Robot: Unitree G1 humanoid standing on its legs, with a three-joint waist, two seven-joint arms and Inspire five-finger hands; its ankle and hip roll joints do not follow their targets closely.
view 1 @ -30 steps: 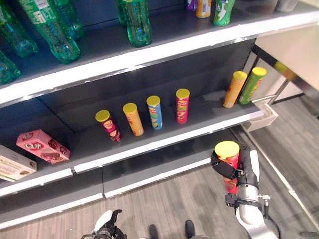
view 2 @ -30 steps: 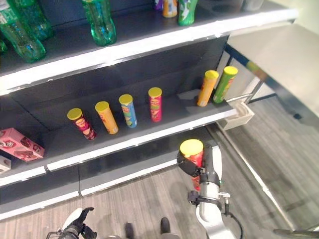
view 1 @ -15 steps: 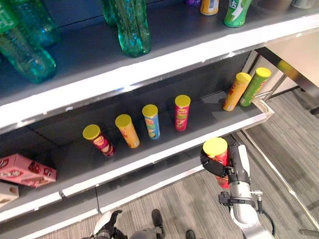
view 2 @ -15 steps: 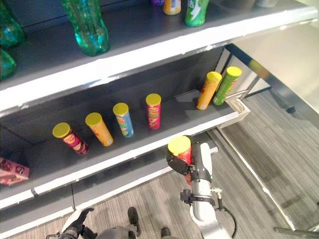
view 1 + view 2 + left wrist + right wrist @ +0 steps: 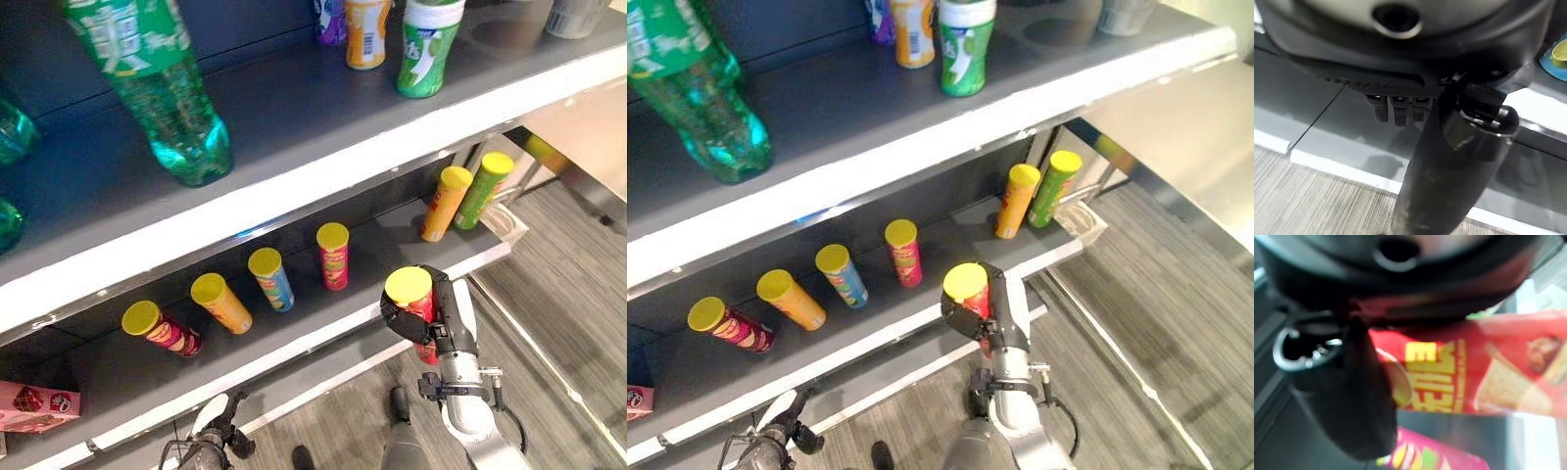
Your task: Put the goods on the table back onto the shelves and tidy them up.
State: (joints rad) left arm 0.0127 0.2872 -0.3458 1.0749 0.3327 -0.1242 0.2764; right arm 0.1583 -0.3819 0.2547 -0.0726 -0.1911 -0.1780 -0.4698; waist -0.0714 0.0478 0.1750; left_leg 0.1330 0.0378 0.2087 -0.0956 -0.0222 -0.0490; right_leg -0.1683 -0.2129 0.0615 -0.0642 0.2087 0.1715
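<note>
the red crisp can [image 5: 419, 311] stands upright in the right hand [image 5: 438, 318], whose dark fingers and thumb are curled round its side just below the yellow lid; it is held in the air in front of the middle shelf's [image 5: 294, 338] white edge, above the grey plank floor [image 5: 558, 323]. in the right wrist view the can's red wall with yellow lettering and a picture of crisps shows close past the thumb. it is a tall narrow tube, red bodied, with a flat round yellow lid. on the middle shelf, from the can's 10 o'clock round to its 9 o'clock, stand a pink can [image 5: 333, 257], a blue can [image 5: 270, 278], an orange can [image 5: 221, 303] and a dark red can [image 5: 160, 327], each with a yellow lid and each apart from the next. at about 1 o'clock, at the shelf's far end, a second orange can [image 5: 444, 202] and a green can [image 5: 482, 190] stand just beside each other. a pink box [image 5: 34, 405] lies at the shelf's other end. on the top shelf [image 5: 323, 108] stand a large green bottle [image 5: 157, 83], a green-and-white tub [image 5: 426, 47], an orange tub [image 5: 364, 31] and a purple one [image 5: 328, 20]. the left hand [image 5: 211, 443] shows low near 7 o'clock, holding nothing; in its wrist view its short fingers [image 5: 1396, 106] look bent.
</note>
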